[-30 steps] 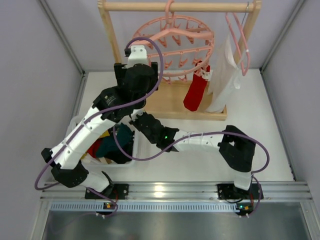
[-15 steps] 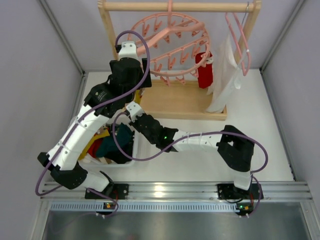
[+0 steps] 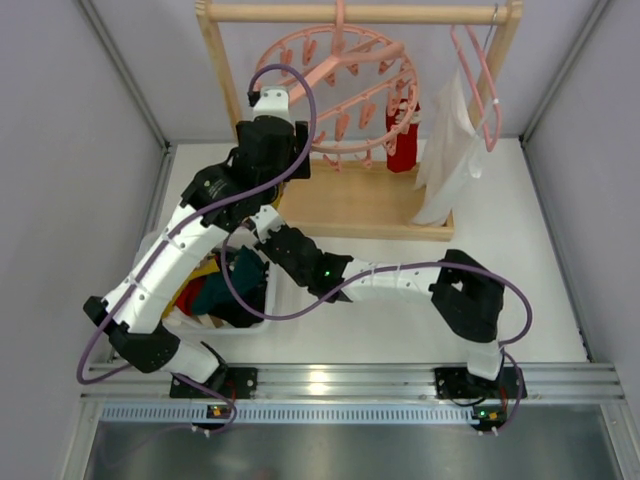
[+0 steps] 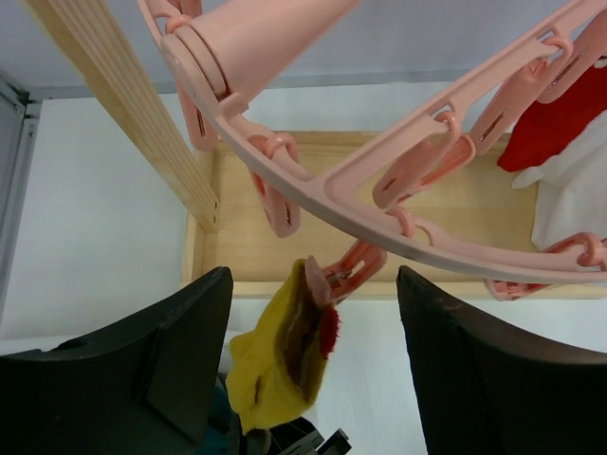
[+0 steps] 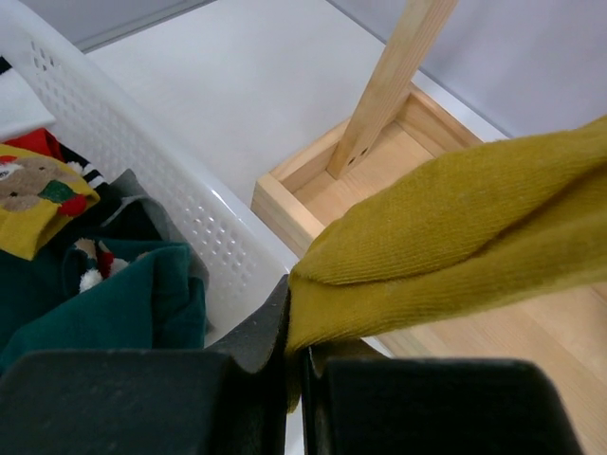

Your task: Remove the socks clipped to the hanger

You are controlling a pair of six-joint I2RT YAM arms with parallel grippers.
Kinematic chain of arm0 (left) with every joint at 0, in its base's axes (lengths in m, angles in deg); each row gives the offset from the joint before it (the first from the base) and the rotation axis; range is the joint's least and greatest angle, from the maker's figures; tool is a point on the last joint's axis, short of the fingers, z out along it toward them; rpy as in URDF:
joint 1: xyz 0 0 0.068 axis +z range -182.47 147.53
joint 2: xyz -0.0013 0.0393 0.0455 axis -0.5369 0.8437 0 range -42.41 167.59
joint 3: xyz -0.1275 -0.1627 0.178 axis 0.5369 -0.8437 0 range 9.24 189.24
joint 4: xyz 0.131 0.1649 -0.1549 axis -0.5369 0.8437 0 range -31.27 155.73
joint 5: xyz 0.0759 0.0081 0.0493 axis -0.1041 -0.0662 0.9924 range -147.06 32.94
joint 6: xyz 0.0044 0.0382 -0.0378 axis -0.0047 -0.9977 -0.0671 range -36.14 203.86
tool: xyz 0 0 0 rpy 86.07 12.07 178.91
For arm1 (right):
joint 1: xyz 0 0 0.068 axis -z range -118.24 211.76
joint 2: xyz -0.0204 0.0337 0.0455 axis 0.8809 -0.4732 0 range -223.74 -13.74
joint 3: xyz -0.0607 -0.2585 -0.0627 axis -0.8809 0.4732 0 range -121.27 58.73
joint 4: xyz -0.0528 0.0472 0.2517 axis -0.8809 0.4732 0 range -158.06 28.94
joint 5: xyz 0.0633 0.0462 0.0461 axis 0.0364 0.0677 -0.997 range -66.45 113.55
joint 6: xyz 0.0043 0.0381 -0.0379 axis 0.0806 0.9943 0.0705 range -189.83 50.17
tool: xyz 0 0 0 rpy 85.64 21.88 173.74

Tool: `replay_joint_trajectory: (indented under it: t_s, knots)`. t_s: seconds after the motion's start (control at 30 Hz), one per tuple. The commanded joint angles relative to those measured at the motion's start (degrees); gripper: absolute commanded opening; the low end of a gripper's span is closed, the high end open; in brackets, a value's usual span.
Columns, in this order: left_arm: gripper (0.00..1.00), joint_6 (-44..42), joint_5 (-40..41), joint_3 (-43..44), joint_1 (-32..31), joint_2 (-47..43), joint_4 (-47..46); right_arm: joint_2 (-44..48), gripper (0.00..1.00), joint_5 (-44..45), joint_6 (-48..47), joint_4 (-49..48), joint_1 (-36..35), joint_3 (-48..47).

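Round pink plastic ring hanger (image 3: 345, 68) with spokes and many small dangling clips, hung by its central hook on the top bar of a light wooden rack (image 3: 350, 205). Clipped on its right side, one limp red fabric sock (image 3: 402, 125), just beside a white cloth (image 3: 445, 150) hanging at the right end of the rack.

Left gripper (image 4: 313, 303) raised close under the ring, jaws apart. Between its two dark fingers (image 4: 161, 370), a bright yellow sock with a red patch (image 4: 280, 365), hanging down from one pink clip (image 4: 349, 273). Very near to the left finger, with a clear gap to the right one; no squeeze visible.

Right gripper (image 5: 292, 332) closed tightly, pinching one end of a mustard-yellow knitted sock (image 5: 455, 218), stretched up and to the right, out of the picture. Cannot tell whether the same as the clipped yellow one. Held just beside the rim of a white perforated plastic basket (image 5: 171, 190), near the corner of the rack's wooden base.

Inside the basket, more socks lying loose: a dark teal-green sock (image 5: 104, 303) and a yellow sock with a bear face (image 5: 33, 194). In the overhead view, basket on the table at the left, in front of the rack, partly covered by the left arm.
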Motion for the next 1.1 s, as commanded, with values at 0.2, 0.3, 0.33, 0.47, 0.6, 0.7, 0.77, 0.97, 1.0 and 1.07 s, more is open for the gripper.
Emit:
replay_joint_trajectory:
  t_s: [0.2,0.3,0.33,0.47,0.6,0.7,0.77,0.97,1.0,1.07]
  knots:
    - [0.72,-3.9,7.9,3.0,-2.5,2.6,-1.8,-1.9,0.0,-1.9,0.3,1.7,-1.0,-4.2]
    - [0.71,-4.3,9.7,2.8,-2.6,3.7,-1.8,-1.9,0.0,-1.9,0.3,1.8,-1.1,-4.3]
    - [0.7,-4.4,10.1,2.7,-2.6,3.9,-1.8,-1.8,0.0,-2.0,0.2,1.8,-1.1,-4.2]
    - [0.68,-4.6,11.7,3.0,-2.5,4.6,-1.9,-1.4,0.0,-2.1,0.1,1.6,-1.3,-3.7]
    - [0.66,-5.1,12.1,3.5,-2.5,5.3,-1.9,-1.1,0.0,-2.2,-0.1,1.4,-1.4,-3.1]
    - [0.65,-5.3,12.4,3.7,-2.3,5.5,-2.0,-0.9,0.0,-2.4,-0.1,1.2,-1.5,-2.8]
    - [0.64,-5.0,12.7,3.8,-2.0,5.4,-2.1,-0.4,0.0,-2.5,-0.1,0.9,-1.6,-2.2]
    - [0.62,-5.3,12.6,4.8,-1.1,5.4,-2.3,0.6,0.0,-3.3,-0.3,0.2,-1.8,-0.9]
    - [0.61,-5.3,12.5,4.8,-1.1,5.6,-2.3,0.7,0.0,-3.5,-0.4,0.2,-1.8,-0.9]
    - [0.6,-5.2,12.8,4.8,-1.1,5.8,-2.4,0.8,0.0,-3.6,-0.5,0.2,-2.0,-0.9]
